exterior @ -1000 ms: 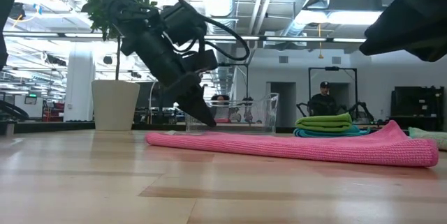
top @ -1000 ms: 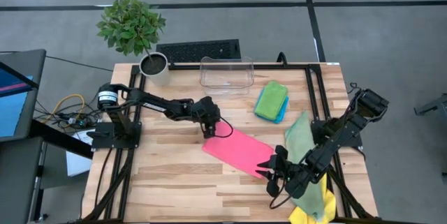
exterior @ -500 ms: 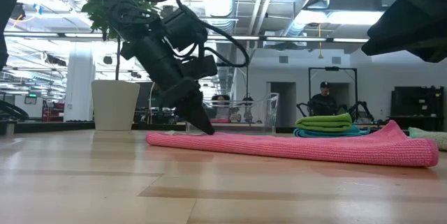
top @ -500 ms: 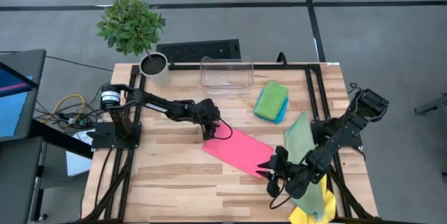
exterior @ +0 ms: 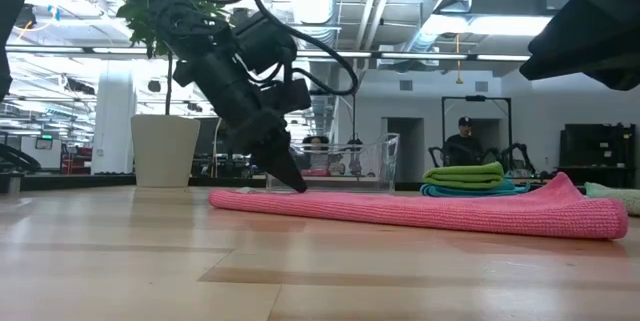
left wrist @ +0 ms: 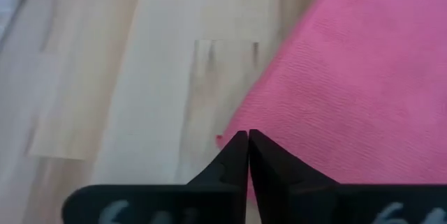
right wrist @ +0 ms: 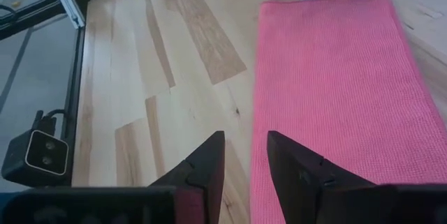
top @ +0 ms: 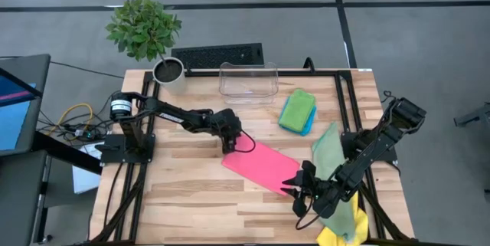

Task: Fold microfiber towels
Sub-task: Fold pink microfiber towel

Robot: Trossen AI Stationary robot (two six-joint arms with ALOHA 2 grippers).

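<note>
- The pink towel (top: pixel 262 165) is spread flat mid-surface (top: pixel 184 200).
- The left pincer (top: pixel 229 147) is pressed fully closed at the towel's far corner; whether cloth is caught cannot be told.
- The right pincer (top: pixel 295 190) is held partly open at the near corner, over the towel's edge.
</note>
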